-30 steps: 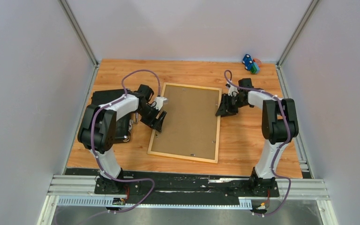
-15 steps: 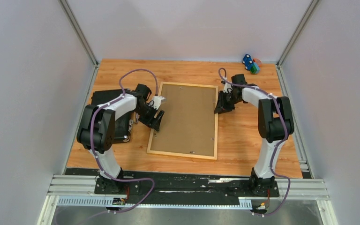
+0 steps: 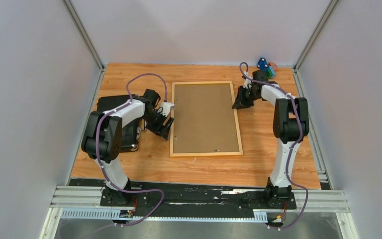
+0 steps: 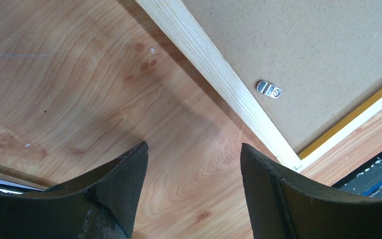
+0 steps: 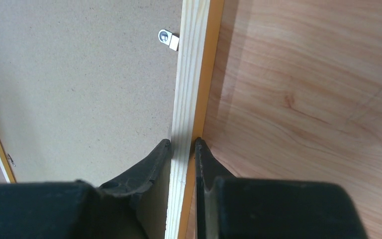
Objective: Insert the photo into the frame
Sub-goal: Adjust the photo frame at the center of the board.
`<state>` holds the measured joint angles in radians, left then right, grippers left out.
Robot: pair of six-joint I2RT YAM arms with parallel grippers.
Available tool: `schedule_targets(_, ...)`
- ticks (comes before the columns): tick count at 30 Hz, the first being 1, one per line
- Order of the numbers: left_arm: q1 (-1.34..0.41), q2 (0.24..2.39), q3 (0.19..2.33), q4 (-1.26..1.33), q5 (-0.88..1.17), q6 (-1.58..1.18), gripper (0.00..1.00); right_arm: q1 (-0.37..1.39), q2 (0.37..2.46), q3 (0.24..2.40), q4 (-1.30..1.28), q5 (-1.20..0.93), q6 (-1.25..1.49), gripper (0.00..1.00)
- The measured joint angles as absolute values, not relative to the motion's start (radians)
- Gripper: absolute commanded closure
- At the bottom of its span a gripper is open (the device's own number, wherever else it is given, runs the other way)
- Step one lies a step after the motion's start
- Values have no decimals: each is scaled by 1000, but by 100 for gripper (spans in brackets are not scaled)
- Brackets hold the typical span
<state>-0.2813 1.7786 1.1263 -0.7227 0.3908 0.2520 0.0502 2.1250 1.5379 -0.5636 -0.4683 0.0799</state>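
Note:
The frame (image 3: 206,153) lies face down in the middle of the table, its brown backing board (image 3: 204,117) facing up. No photo shows in any view. My right gripper (image 3: 239,99) is shut on the frame's right rail near the far corner. In the right wrist view the fingers (image 5: 182,142) pinch the pale rail (image 5: 191,74) from both sides. My left gripper (image 3: 166,119) hangs open just left of the frame's left rail. In the left wrist view its fingers (image 4: 193,145) stand over bare table beside the rail (image 4: 214,69).
A black case (image 3: 129,137) lies under my left arm at the table's left. Small coloured toys (image 3: 265,67) sit at the back right corner. Metal turn-clips (image 4: 268,89) (image 5: 168,39) hold the backing board. Grey walls close in three sides.
My right gripper closed on the right rail and pulled it back. The frame swung from tilted to square with the table. The left arm barely moved.

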Motion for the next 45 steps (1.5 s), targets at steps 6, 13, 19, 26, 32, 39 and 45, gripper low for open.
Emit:
schedule_targets(6,-295,1821,1173,-748,396,221,23,45,2134,1552,-563,-464,85,100)
schedule_targets(13,-315,1876,1242,-744,429,171,23,40,2132,1541,-549,-480,91,100)
schedule_targets(19,-324,1903,1275,-722,431,93,23,30,2121,1508,-507,-506,105,100)
schedule_targets(26,-363,1901,1277,-695,355,6,25,30,2113,1491,-487,-507,107,100)
schedule_targets(32,-396,1897,1277,-684,283,-47,25,30,2105,1477,-470,-507,107,100)
schedule_targets(39,-467,1891,1271,-662,178,-62,28,30,2100,1467,-458,-506,107,100)
schedule_targets(45,-483,1884,1262,-652,154,-64,32,30,2098,1464,-455,-506,107,100)
